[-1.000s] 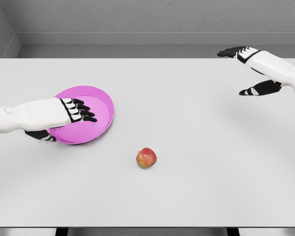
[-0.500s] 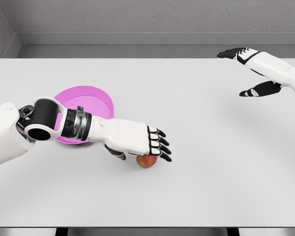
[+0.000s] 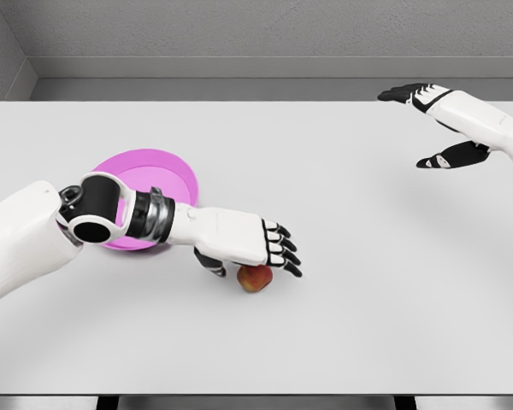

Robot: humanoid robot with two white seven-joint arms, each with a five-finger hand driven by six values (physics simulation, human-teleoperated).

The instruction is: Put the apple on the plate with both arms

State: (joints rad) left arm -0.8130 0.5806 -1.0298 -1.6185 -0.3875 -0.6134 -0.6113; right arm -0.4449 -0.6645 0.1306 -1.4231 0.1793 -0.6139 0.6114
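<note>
Your left robot hand [image 3: 255, 246] reaches out from the lower left and sits directly over the apple [image 3: 256, 278], palm down. Its black-tipped fingers [image 3: 284, 254] are stretched forward and only slightly bent, pointing right past the fruit, and the thumb hangs down just left of it. You cannot tell from this view whether the palm or thumb actually touches the apple; the fingers have not wrapped around it, so read this robot hand as open and holding nothing.

The apple lies on the white bench [image 3: 350, 325], showing just under the knuckles, with most of its top hidden by the hand. The pink plate [image 3: 161, 173] lies behind that hand, back along the forearm to the left, and the elbow joint covers its near rim. Apple and plate are apart, with the forearm spanning the gap between them.

Your right robot hand [image 3: 427, 124] is well apart from all this, at the far right edge of the bench. Its fingers are spread, the thumb splayed out towards you, and it grips nothing.
</note>
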